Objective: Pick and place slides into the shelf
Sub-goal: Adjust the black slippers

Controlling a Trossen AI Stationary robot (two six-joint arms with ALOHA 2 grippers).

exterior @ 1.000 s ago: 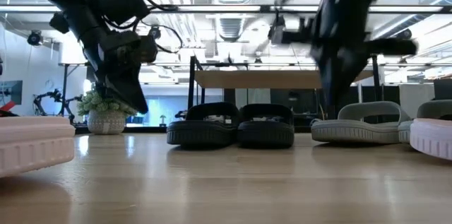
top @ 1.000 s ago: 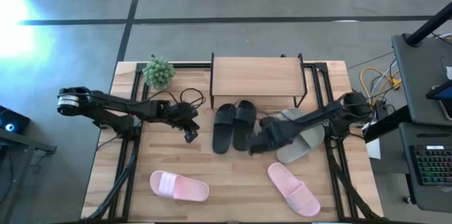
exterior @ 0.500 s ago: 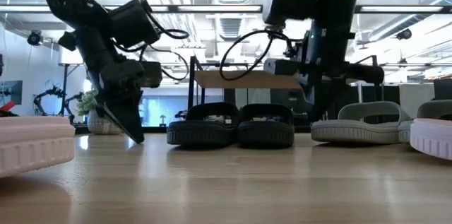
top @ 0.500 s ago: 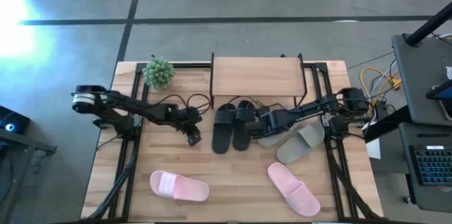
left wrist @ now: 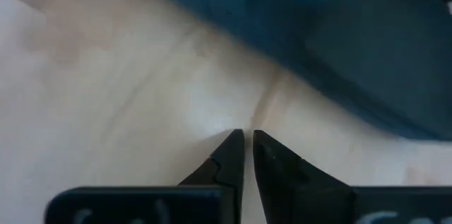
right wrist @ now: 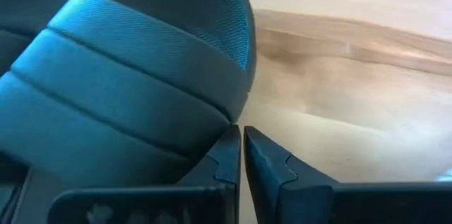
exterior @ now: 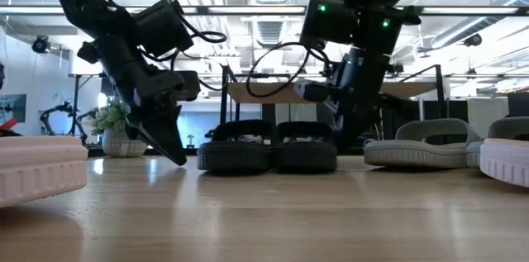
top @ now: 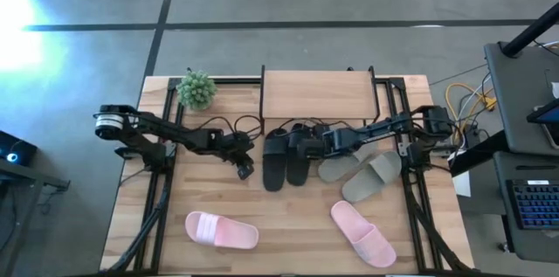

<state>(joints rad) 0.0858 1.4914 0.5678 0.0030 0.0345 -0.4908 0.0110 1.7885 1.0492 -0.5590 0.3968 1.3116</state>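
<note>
Flanking black slides — both grippers' closed jaws.

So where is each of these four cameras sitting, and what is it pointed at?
High view: above the table, looking straight down; both arms, black slides, shelf.
Low view: table height, looking level across; both arms enter from above.
Left wrist view: on the left arm, facing tabletop; left gripper shut.
Right wrist view: on the right arm, facing a black slide's strap; right gripper shut.
Shared: high and low views both show the black slides.
</note>
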